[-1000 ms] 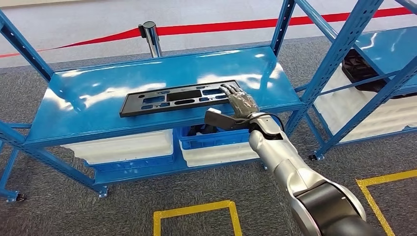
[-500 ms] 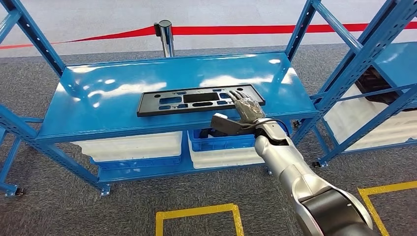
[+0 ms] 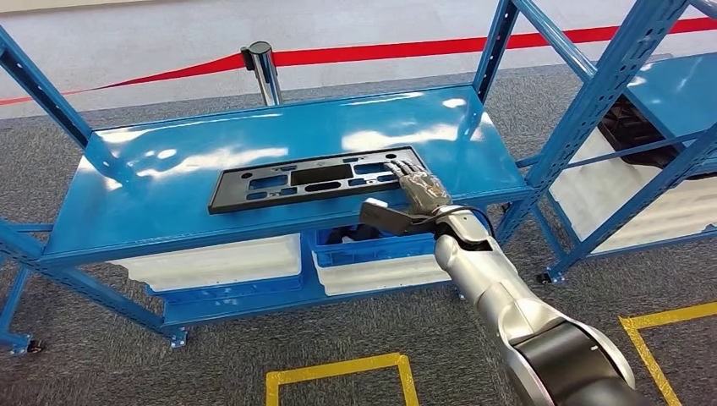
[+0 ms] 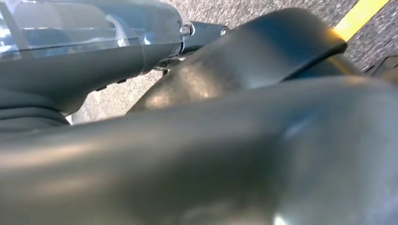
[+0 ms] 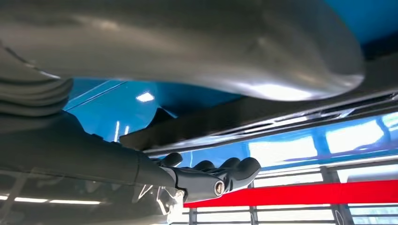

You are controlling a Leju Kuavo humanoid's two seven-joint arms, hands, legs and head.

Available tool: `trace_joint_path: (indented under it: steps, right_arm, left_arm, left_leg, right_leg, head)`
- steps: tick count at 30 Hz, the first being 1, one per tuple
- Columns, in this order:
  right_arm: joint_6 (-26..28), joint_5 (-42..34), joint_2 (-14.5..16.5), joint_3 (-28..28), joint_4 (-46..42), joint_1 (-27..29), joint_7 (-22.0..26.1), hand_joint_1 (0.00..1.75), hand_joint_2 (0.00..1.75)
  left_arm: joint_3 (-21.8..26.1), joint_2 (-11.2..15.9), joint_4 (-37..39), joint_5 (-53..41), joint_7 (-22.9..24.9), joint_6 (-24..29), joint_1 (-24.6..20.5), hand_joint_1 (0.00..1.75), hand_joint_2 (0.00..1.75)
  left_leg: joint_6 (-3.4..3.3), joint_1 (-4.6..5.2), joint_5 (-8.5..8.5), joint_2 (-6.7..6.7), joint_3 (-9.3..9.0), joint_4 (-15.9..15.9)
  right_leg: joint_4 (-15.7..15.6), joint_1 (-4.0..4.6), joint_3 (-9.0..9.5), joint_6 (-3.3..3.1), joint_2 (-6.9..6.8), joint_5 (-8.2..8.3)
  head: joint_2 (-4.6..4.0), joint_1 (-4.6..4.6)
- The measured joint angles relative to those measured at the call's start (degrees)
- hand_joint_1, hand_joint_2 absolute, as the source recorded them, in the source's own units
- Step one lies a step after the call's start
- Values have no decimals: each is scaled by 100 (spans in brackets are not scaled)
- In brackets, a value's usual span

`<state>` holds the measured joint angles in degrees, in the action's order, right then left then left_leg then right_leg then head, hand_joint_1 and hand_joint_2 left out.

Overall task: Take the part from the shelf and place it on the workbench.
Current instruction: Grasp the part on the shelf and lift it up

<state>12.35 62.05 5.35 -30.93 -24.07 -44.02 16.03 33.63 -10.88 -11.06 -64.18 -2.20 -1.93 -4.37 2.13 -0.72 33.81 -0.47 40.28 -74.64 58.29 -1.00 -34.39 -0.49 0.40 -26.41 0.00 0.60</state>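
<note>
The part (image 3: 313,178) is a long, flat black plate with several cut-outs. It lies flat on the blue workbench top (image 3: 169,211), near the front edge. My right hand (image 3: 418,188) is stretched out over the plate's right end, fingers straight and spread. In the right wrist view the dark fingers (image 5: 220,176) are slightly curled, and a strip of blue shows between them and the black part (image 5: 244,117). The thick grey thumb (image 5: 187,42) is on the part's other side. My left hand (image 4: 94,61) hangs low, its fingers hidden behind dark body parts.
White bins (image 3: 211,258) and a blue crate (image 3: 372,245) sit on the workbench's lower level. A second blue shelf (image 3: 668,93) with a black part stands to the right. Blue uprights (image 3: 495,42) rise at the corners. A red barrier strap (image 3: 380,51) runs behind. Yellow floor marks (image 3: 338,372) lie in front.
The whole picture shifts sideways and back as the camera moves. My right hand keeps its place over the plate's right end, and the plate stays flat on the workbench.
</note>
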Motion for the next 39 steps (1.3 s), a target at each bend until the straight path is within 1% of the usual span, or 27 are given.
trace_joint_path:
  steps: [1, 2, 3, 4, 5, 6, 8, 10, 12, 17, 18, 22, 23, 29, 39]
  right_arm:
    - [8, 0, -7, 0, 4, 12, 2, 0, 0]
    - [18, 0, -15, 1, 6, 18, 3, 0, 0]
    - [29, 0, -26, 1, 7, 16, 3, 0, 0]
    - [45, 2, -40, 2, 7, 14, 2, 0, 0]
    - [63, 9, -53, 2, 7, 16, -4, 0, 0]
    - [88, 22, -66, 1, 7, 19, -21, 0, 0]
    - [159, 63, -84, 0, 7, 26, -83, 0, 0]
    - [237, 90, -93, 0, 7, 2, -149, 0, 0]
    - [281, 96, -99, 2, 7, -31, -193, 0, 0]
    - [294, 109, -114, 5, 5, -83, -238, 0, 0]
    - [294, 114, -119, 6, 5, -91, -237, 0, 0]
    - [291, 125, -142, 10, 5, -102, -208, 0, 0]
    - [291, 125, -149, 13, 5, -102, -199, 0, 0]
    - [293, 132, -178, 19, 4, -94, -178, 0, 0]
    - [268, 156, -211, 35, -2, -105, -174, 0, 0]
  left_arm:
    - [1, 0, 0, -3, 14, -3, -1, 0, 0]
    - [1, -1, 1, -7, 26, -8, 6, 0, 0]
    - [1, -3, 2, -13, 36, -17, 14, 0, 0]
    - [1, -5, 4, -20, 43, -27, 22, 0, 0]
    - [1, -8, 5, -26, 49, -35, 30, 0, 0]
    - [2, -11, 7, -34, 54, -40, 35, 0, 0]
    - [3, -19, 7, -50, 58, -44, 42, 0, 0]
    - [4, -25, 7, -65, 61, -45, 42, 0, 0]
    - [5, -28, 7, -76, 63, -45, 42, 0, 0]
    - [25, -31, 7, -93, 64, -40, 42, 0, 0]
    - [33, -31, 7, -97, 64, -38, 42, 0, 0]
    - [67, -28, 7, -119, 64, -33, 43, 0, 0]
    - [78, -28, 7, -123, 64, -33, 43, 0, 0]
    - [120, -26, 7, -142, 64, -23, 44, 0, 0]
    - [134, -26, 7, -187, 56, 8, 43, 0, 0]
  left_leg:
    - [-1, -11, -207, 3, -114, 276]
    - [-1, -24, -437, 9, -280, 677]
    - [1, -28, -597, 12, -436, 1046]
    - [-6, -29, -680, 11, -552, 1327]
    - [-17, -20, -689, 6, -604, 1472]
    - [-38, -5, -658, -5, -616, 1509]
    - [-92, 7, -652, -19, -622, 1543]
    - [-117, 6, -655, -25, -639, 1558]
    - [-117, 14, -653, -31, -646, 1558]
    - [-136, 34, -643, -26, -647, 1555]
    - [-138, 37, -642, -26, -647, 1554]
    - [-140, 37, -641, -25, -648, 1552]
    - [-140, 34, -641, -24, -648, 1552]
    - [-139, 15, -642, -21, -653, 1557]
    - [-138, 15, -642, -21, -657, 1563]
  right_leg:
    - [4, -4, 29, 12, 5, -19]
    - [8, -8, 57, 35, 12, -43]
    - [19, 0, 74, 64, 19, -65]
    - [28, 10, 75, 97, 26, -78]
    - [30, 18, 68, 127, 28, -82]
    - [23, 23, 62, 153, 25, -76]
    - [-6, 8, 74, 199, 14, -71]
    - [-32, 13, 103, 187, 7, -66]
    - [-59, 21, 127, 147, 3, -51]
    - [-97, 16, 143, 156, 2, -33]
    - [-99, 15, 143, 167, 2, -32]
    - [-102, 14, 140, 261, 2, -40]
    - [-100, 15, 138, 269, 2, -42]
    - [-80, 32, 127, 269, 2, -48]
    - [-69, 33, 125, 260, 2, -55]
  head:
    - [0, -15]
    - [0, -29]
    - [0, -45]
    - [0, -56]
    - [0, -56]
    - [0, -51]
    - [0, -29]
    - [0, 6]
    - [0, 55]
    - [0, 127]
    - [0, 131]
    - [0, 127]
    - [0, 121]
    - [0, 94]
    - [0, 91]
